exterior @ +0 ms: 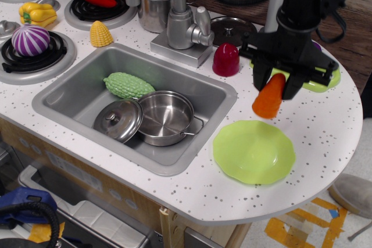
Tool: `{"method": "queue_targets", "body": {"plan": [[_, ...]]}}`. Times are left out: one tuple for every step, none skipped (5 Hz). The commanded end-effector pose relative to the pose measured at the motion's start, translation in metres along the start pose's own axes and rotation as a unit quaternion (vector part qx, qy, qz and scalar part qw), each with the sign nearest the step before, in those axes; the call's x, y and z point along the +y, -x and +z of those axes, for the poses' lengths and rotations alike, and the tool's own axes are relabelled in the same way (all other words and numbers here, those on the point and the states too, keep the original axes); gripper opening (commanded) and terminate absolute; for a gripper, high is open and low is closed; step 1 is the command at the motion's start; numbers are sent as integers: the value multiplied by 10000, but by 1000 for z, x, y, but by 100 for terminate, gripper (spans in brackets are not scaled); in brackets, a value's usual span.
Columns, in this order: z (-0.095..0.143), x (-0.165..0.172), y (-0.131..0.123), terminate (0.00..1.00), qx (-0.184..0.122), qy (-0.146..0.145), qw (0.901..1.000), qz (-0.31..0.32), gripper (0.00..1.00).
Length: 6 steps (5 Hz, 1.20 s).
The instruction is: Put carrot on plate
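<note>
My gripper (279,83) is shut on the carrot (269,97), a stubby orange cone held tilted in the air, wide end down and to the left. It hangs just above and behind the far edge of the plate (254,151), a flat lime-green round plate on the white counter right of the sink. The carrot's narrow end is hidden between my fingers (260,78).
A dark-red dome (226,60) stands left of the gripper. A thicker lime-green tray (322,79) lies behind it. The sink (70,91) holds a steel pan (165,117), a lid (118,121) and a green vegetable (128,85). The faucet (183,21) and a pot (154,1) stand behind. The counter's rounded edge is close on the right.
</note>
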State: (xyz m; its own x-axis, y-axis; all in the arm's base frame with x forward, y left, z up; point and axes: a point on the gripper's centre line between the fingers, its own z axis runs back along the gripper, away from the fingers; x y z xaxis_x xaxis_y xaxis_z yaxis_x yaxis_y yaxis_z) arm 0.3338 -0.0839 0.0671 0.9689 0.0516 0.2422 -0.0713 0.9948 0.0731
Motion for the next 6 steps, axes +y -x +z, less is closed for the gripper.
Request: {"method": "queue_targets", "body": {"plan": [[13, -1, 13, 0, -301, 185, 9989, 314, 0], [5, 0, 22, 0, -337, 212, 9985, 370, 0], [-2, -2, 26, 0, -335, 369, 9977, 461, 100], [-7, -3, 27, 0, -401, 505, 9968, 479, 100], [-7, -3, 27, 0, -401, 505, 9968, 479, 100], [-7, -3, 27, 100, -401, 505, 9968, 479, 100]]}}
